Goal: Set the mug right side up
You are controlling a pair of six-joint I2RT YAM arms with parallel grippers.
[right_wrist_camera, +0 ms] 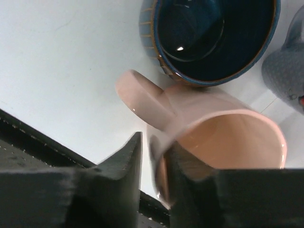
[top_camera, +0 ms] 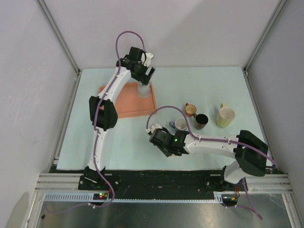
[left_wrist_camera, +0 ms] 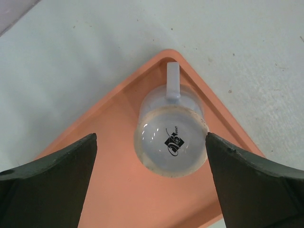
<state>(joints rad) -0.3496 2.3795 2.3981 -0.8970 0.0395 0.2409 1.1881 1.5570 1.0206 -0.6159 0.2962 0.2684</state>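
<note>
Your pale blue-grey counter carries a salmon-orange plastic tray toward 10 o'clock. Your left hand hangs spread wide over the tray's 1 o'clock corner. There the white ceramic mug stands upside down, with its handle pointing into the corner. Near the counter's front edge, your right hand straddles the rim of the pink ceramic mug, mouth up; you cannot tell whether it pinches. A dark blue glazed mug sits just beside it at 12 o'clock.
</note>
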